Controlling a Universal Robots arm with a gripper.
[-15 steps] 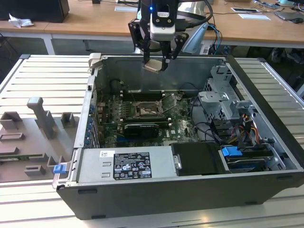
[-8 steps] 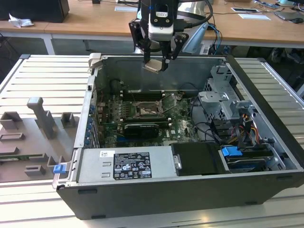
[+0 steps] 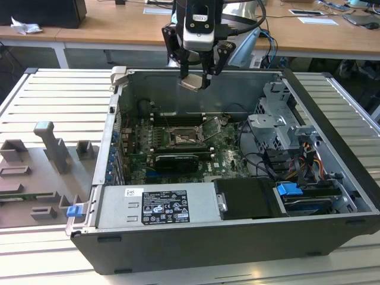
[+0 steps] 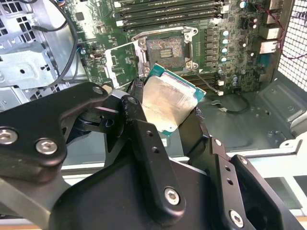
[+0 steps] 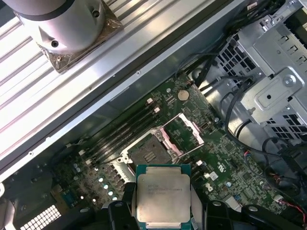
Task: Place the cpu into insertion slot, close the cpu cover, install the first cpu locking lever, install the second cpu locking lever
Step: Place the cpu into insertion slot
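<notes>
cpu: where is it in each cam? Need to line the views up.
Exterior view: the cpu hangs tilted in the hand, high over the open case.
Second wrist view: the cpu is the pale tilted chip gripped just short of the socket.
First wrist view: the cpu is seen face-on, with the board beyond it.
Shared landmark: the insertion slot, empty.

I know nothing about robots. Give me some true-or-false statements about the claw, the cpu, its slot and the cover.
1. The claw holds the cpu. True.
2. The cpu sits in the slot. False: the slot is empty, and the cpu hangs above the case.
3. The cover is shut. False: it stands flipped open beside the slot.
4. The case is open, showing the board inside. True.
</notes>
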